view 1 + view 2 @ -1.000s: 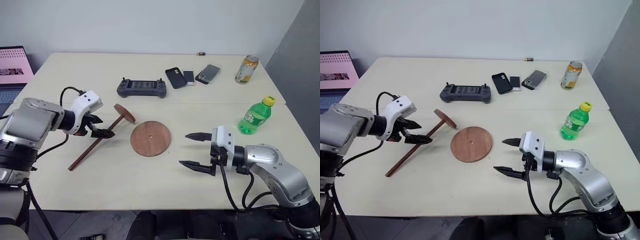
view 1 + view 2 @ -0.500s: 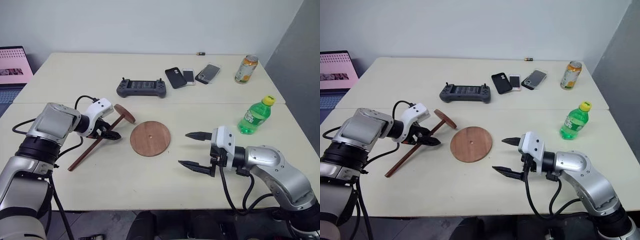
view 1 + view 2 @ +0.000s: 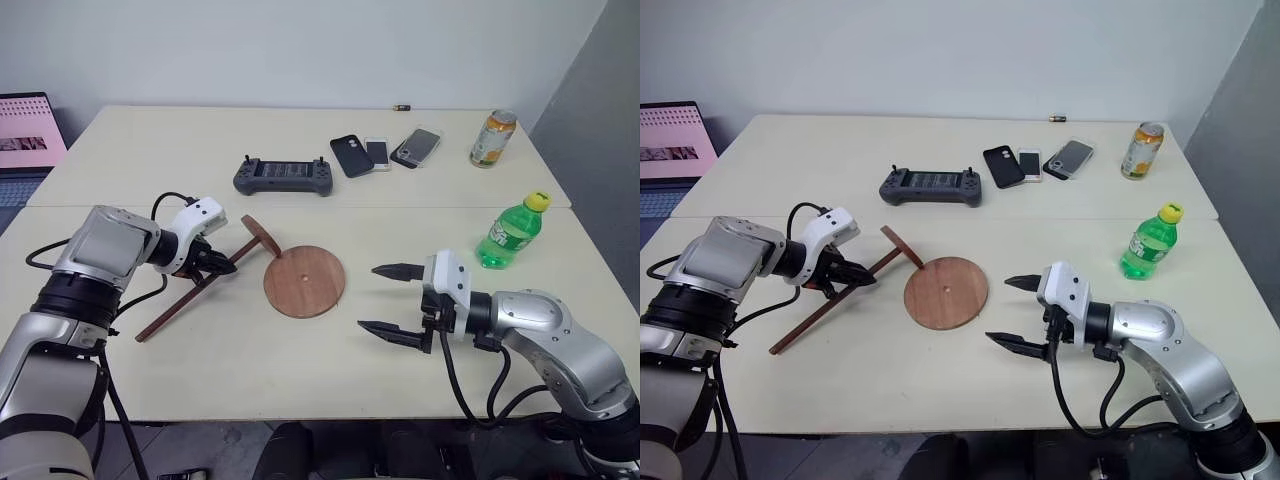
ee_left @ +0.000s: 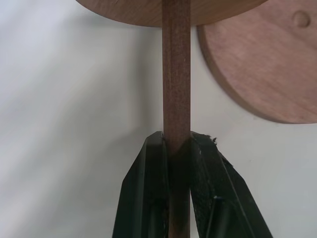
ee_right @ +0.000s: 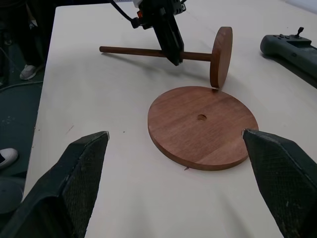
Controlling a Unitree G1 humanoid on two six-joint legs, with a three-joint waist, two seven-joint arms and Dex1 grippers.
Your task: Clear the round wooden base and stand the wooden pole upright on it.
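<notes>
Surface (image 3: 300,370): cream, w/ a seam running across the middle. Count: 1 round wooden base (image 3: 304,283), 1 wooden pole (image 3: 196,288), 1 dark handheld controller (image 3: 283,176), 3 phones (image 3: 388,151), 1 can (image 3: 493,138), 1 green bottle (image 3: 514,232) w/ yellow cap, 1 small dark item (image 3: 401,107) at the far edge, 1 laptop screen (image 3: 27,132) showing pink at far left, off the surface.

Base lies flat near the middle, nothing on it, small centre hole visible. Pole lies slanted just left of base; its small end disc (image 3: 259,234) stands on edge, touching or nearly touching the base rim, can't tell which. Rod's other end points toward the near-left of the surface.

Left pincer (image 3: 217,265): clamped on the pole's rod, roughly a third down from the disc end; left wrist view shows both black fingers (image 4: 144,198) pressed against the rod. Right pincer (image 3: 388,300): wide, holding nothing, hovering right of base, fingers aimed at it.

Controller, phones + can sit on the far half, well apart from the base; bottle at right, past the right arm.

Writing: can + bottle labels too small to read; laptop text not legible.
</notes>
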